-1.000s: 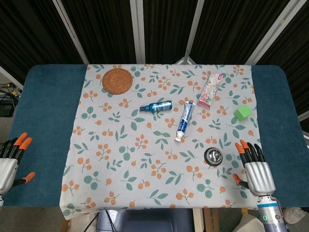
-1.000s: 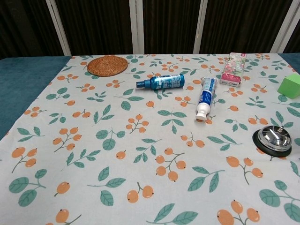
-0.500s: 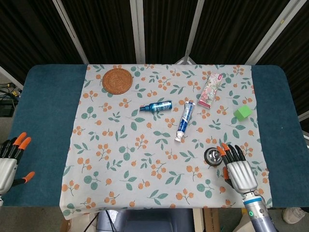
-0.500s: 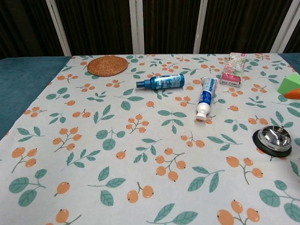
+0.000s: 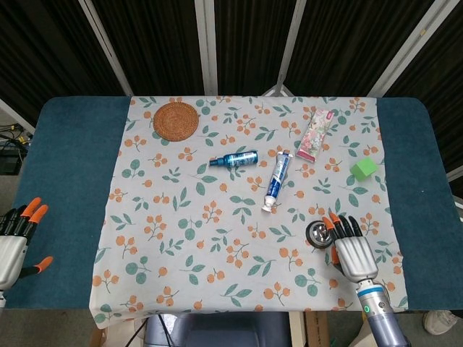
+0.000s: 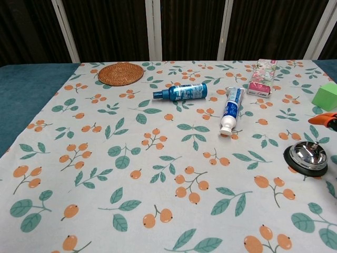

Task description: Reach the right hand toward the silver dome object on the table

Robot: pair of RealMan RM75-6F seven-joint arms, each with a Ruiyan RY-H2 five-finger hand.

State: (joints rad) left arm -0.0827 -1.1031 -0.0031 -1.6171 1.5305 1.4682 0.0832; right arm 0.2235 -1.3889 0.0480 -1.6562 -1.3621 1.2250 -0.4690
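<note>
The silver dome on its black base sits on the leaf-print cloth at the near right; the chest view shows this dome by the right edge. My right hand lies just right of the dome with fingers spread, its orange fingertips reaching over the dome's right rim. In the chest view only an orange fingertip of that hand pokes in above the dome. My left hand rests far off at the table's near left corner, fingers apart and holding nothing.
Farther back on the cloth lie a toothpaste tube, a blue spray bottle, a flowered box, a green cube and a woven coaster. Blue table surface flanks the cloth.
My right hand has moved left and slightly forward from the blue table edge until its fingertips reach the dome's rim. The left hand and all objects stayed put.
</note>
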